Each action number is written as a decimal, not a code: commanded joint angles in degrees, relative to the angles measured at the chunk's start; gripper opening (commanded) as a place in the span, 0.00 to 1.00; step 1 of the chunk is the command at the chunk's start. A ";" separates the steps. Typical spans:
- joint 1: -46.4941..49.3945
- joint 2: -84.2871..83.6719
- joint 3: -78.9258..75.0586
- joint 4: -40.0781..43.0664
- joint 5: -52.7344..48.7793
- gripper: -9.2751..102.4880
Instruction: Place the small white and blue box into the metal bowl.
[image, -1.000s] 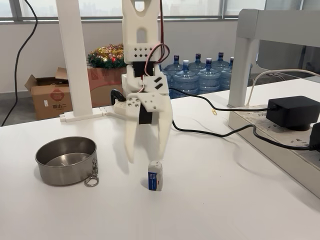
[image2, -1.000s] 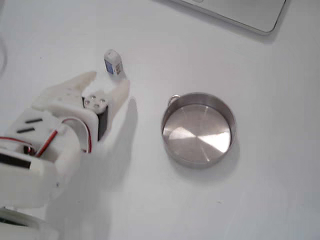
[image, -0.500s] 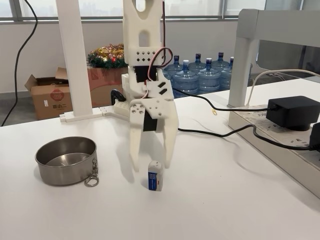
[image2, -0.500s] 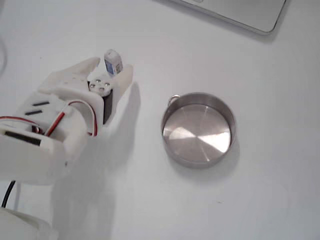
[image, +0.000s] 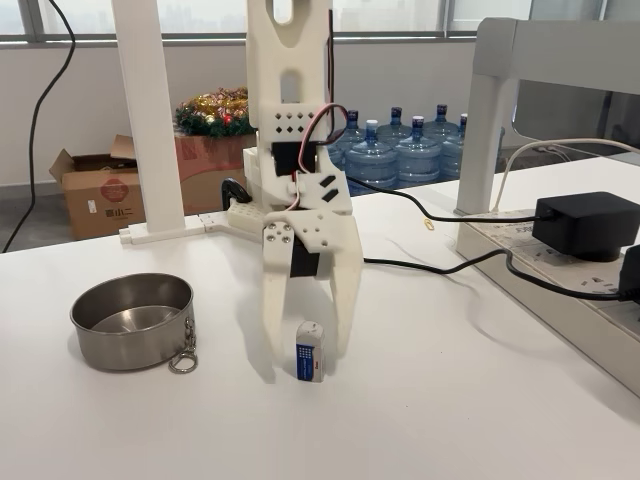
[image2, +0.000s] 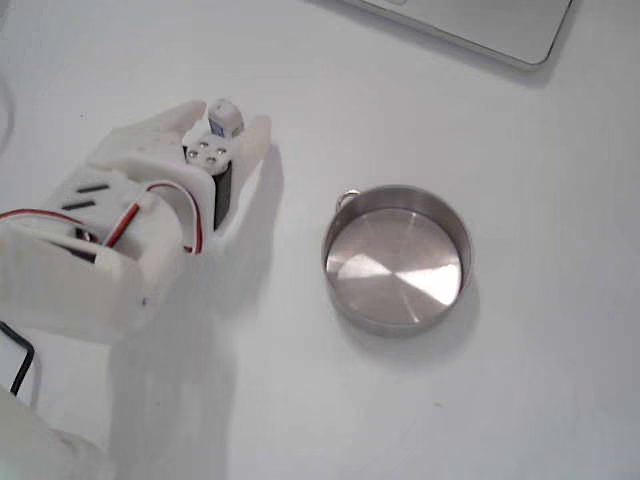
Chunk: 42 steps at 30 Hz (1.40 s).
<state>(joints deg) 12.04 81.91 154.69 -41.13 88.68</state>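
white 3d-printed two-finger gripper (image: 310, 352) hangs w/ fingers spread, straddling the tiny upright white-and-blue carton (image: 310, 351) on the white table (image: 450, 400); nothing gripped; carton's long axis vertical; round brushed-steel bowl (image: 132, 321) well apart, left in this fixed view.

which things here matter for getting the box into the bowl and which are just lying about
For the job:
small white and blue box, upright on the table
metal bowl, empty
gripper, open, fingers either side of the box

Lying about:
black power adapter
black cable
water bottles
cardboard box
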 joint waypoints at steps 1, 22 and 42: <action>0.35 -0.26 -1.67 -0.97 0.53 0.27; 3.87 -0.44 -1.67 -0.97 0.53 0.09; 6.77 9.93 1.67 -0.88 0.44 0.04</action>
<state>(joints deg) 17.67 86.92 155.13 -41.40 88.77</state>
